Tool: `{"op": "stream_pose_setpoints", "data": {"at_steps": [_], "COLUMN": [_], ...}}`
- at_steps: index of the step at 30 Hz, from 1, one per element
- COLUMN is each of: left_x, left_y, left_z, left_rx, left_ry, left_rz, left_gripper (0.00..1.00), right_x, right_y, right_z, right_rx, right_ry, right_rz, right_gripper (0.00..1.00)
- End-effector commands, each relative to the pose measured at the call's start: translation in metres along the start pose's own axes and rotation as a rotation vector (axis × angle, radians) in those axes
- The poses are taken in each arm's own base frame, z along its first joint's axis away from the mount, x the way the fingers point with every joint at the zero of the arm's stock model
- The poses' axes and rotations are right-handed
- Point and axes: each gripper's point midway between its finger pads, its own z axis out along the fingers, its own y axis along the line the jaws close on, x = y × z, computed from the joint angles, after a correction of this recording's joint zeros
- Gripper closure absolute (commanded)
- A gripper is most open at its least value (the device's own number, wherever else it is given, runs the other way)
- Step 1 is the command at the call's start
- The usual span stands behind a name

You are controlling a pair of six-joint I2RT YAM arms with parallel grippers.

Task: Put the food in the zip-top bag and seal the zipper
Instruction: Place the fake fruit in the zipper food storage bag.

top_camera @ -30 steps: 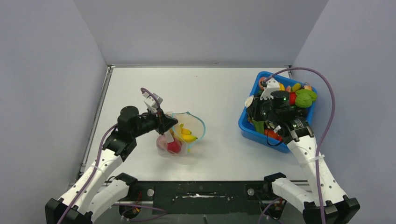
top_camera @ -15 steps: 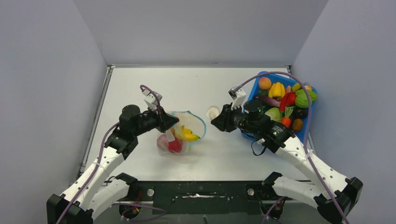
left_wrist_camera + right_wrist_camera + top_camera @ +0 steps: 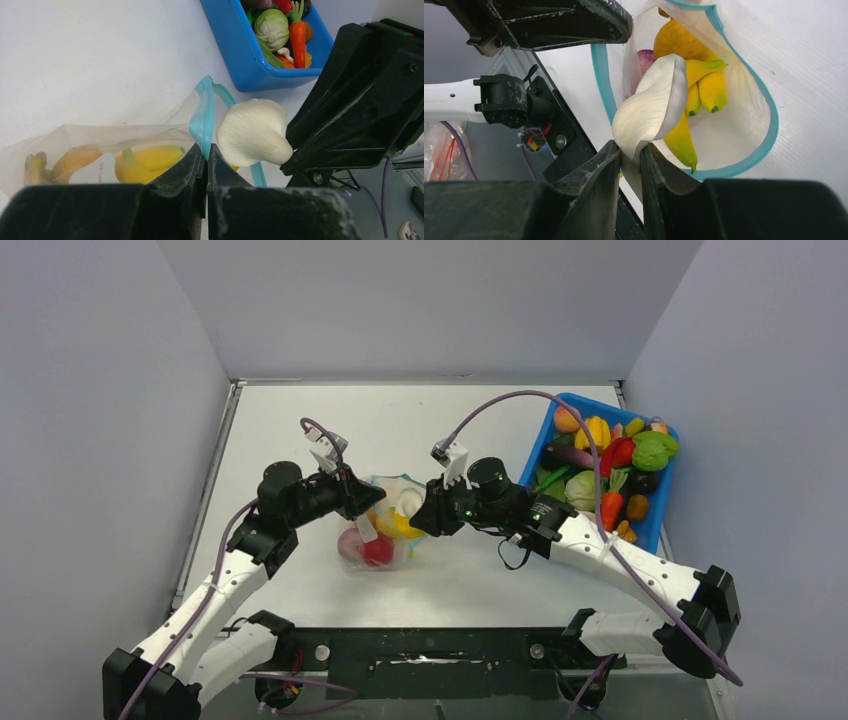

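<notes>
The clear zip-top bag (image 3: 385,540) lies at mid table, its mouth held open. My left gripper (image 3: 206,150) is shut on the teal zipper (image 3: 202,120) at the mouth edge; in the top view it (image 3: 362,502) sits at the bag's left. My right gripper (image 3: 634,152) is shut on a white mushroom (image 3: 654,107) and holds it over the open mouth; the mushroom also shows in the left wrist view (image 3: 252,132) and the top view (image 3: 405,502). Inside the bag are yellow bananas (image 3: 704,90), an orange-yellow piece (image 3: 676,42), a purple piece (image 3: 644,57) and a red fruit (image 3: 375,552).
A blue bin (image 3: 657,520) at the right holds several toy vegetables, among them a carrot (image 3: 298,37) and a cabbage (image 3: 272,27). The right arm stretches from the bin side across to the bag. Grey walls close in the table at left, back and right.
My right arm has swung left from the blue bin, carrying the white mushroom to the bag's mouth. My left gripper has kept its hold on the zipper edge.
</notes>
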Motion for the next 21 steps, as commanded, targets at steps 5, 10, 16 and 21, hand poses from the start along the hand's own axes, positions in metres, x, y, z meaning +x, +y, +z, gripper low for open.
{"op": "stream_pose_setpoints", "data": {"at_steps": [5,10,16,21], "left_x": [-0.036,-0.039,-0.039,-0.042], "left_y": [-0.033,-0.037,-0.032,-0.021], "left_z": [-0.010,-0.013,-0.015,-0.014], "left_rx": [0.114,0.129,0.096,0.028], "left_ry": [-0.128,-0.130,-0.132,-0.135], "left_rz": [0.074,0.079,0.102,0.103], "left_gripper": [1.00,1.00,1.00,1.00], "right_x": [-0.037,-0.038,-0.045,-0.051], "right_y": [0.010,0.000,-0.007,-0.015], "right_z": [0.015,0.027,0.020,0.001], "right_rx": [-0.020,0.023,0.088,0.168], "right_ry": [-0.073,-0.030,-0.026,-0.053], "right_rz": [-0.089,-0.130,-0.148,-0.123], "right_gripper": [0.76,0.71,0.56,0.55]}}
